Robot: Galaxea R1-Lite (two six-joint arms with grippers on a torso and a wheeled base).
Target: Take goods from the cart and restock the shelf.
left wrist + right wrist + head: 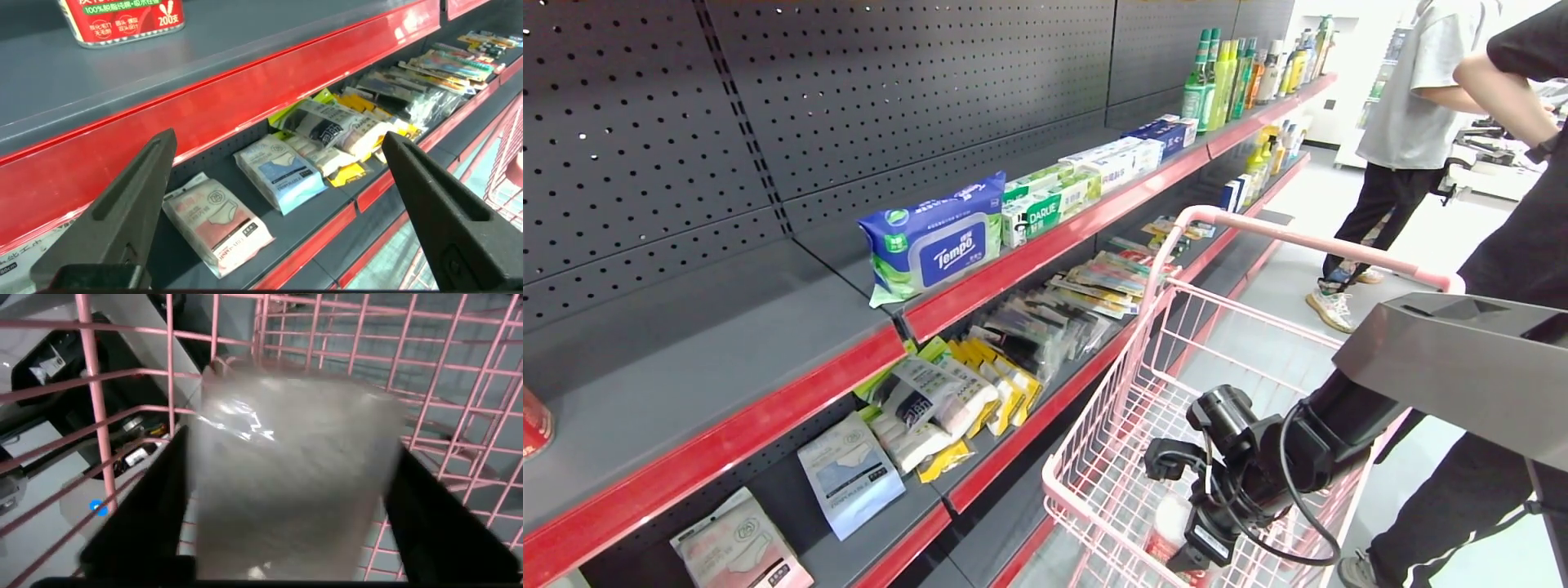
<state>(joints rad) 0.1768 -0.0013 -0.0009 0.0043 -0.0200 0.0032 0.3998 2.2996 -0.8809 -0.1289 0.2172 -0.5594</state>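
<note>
Holds right fingers (155, 514) either side of a see-through tub (294, 498) in the cart (1298, 240) (squeezing or not, cannot tell). Holds left fingers (131, 204) wide apart by the shelf (245, 90).

Shopping cart (1307, 243) stands right of a store shelf (727, 359). On the upper board, a wet-wipes pack (935, 241) sits near, with toothpaste boxes (1054, 196) behind it and bottles (1225, 73) at the far end. On the board below, underwear packs (849, 474) lie near and toothbrushes (1103, 282) farther along. Inside the cart's basket, the right gripper (286, 457) is at a container (294, 490).
</note>
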